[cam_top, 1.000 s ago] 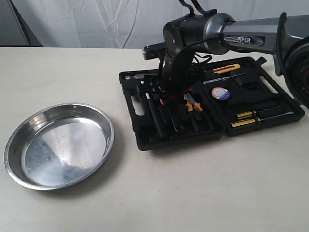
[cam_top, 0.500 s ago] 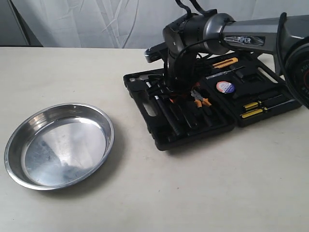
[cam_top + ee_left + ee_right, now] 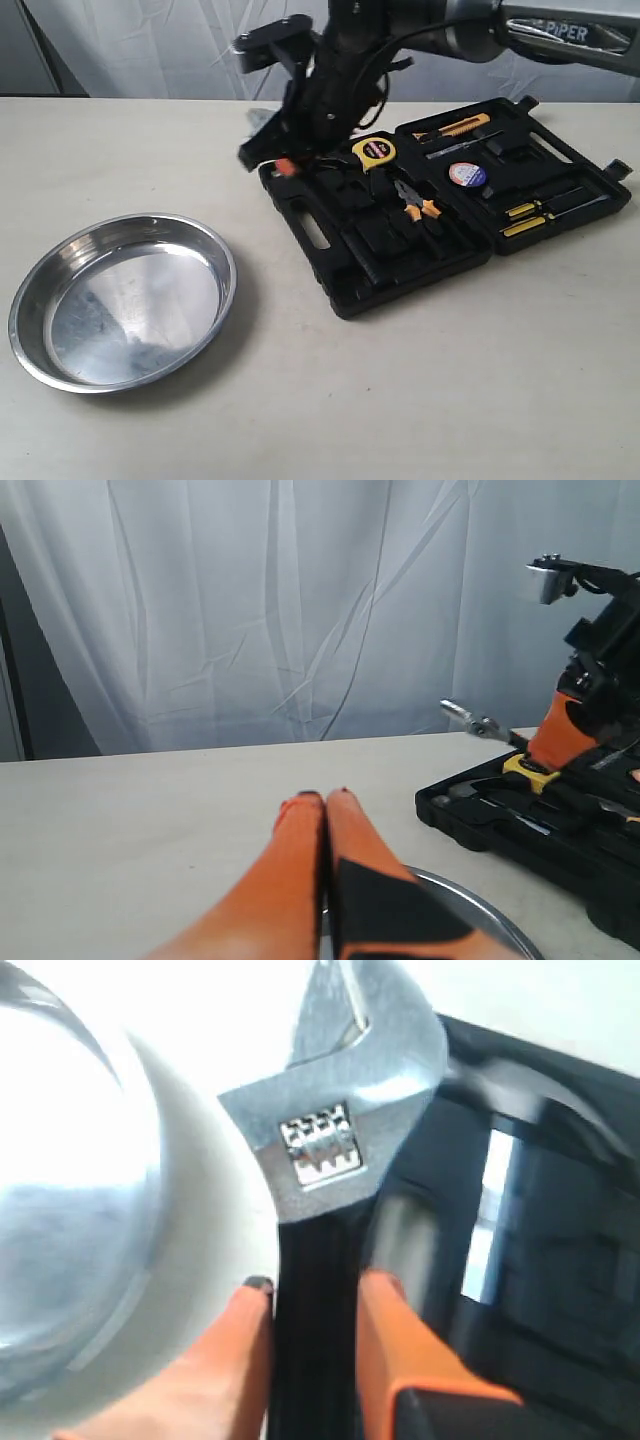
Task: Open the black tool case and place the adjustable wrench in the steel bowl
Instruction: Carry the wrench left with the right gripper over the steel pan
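Nearest the camera, the steel bowl (image 3: pixel 122 300) waits empty, with the left gripper (image 3: pixel 324 798) pinched together on nothing. Beyond, over the open black tool case (image 3: pixel 400 288), the right gripper (image 3: pixel 315 1295) has lifted the adjustable wrench (image 3: pixel 335 1110) from its slot; only the carry remains.

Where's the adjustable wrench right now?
The adjustable wrench is clamped in the right gripper, held above the far-left corner of the open black tool case in the exterior view, not yet over the steel bowl.
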### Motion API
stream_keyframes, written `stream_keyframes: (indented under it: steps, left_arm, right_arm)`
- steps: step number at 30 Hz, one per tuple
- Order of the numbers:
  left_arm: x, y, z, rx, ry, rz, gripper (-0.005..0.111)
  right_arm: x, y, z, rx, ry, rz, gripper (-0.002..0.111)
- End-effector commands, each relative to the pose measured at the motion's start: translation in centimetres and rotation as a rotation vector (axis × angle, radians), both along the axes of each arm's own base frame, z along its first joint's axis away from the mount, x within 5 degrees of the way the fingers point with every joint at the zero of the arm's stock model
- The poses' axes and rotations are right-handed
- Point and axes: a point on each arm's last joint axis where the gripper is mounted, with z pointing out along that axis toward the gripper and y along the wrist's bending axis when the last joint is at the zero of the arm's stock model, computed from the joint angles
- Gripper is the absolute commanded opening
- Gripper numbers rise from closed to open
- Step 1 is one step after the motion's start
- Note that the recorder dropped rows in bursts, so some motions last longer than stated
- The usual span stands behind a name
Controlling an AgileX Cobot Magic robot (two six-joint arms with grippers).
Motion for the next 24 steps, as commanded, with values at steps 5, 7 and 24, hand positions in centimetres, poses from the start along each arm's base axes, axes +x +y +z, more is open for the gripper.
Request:
stream_keyframes:
  steps: [5, 7, 24]
  left_arm:
    - [0.0, 0.0, -0.1, -0.001, 0.000, -0.007, 0.000]
    - [0.0, 0.0, -0.1, -0.001, 0.000, -0.007, 0.000]
    - [0.0, 0.0, -0.1, -0.001, 0.000, -0.007, 0.000]
  right_arm:
    - [-5.8, 9.3, -2.0, 0.112, 0.022, 0.418, -0.001]
    - [-6.4, 10.6, -2.9, 0.080, -0.001, 0.475, -0.001]
    - [-4.2, 14.7, -7.5, 0.102, -0.083, 0.482, -0.001]
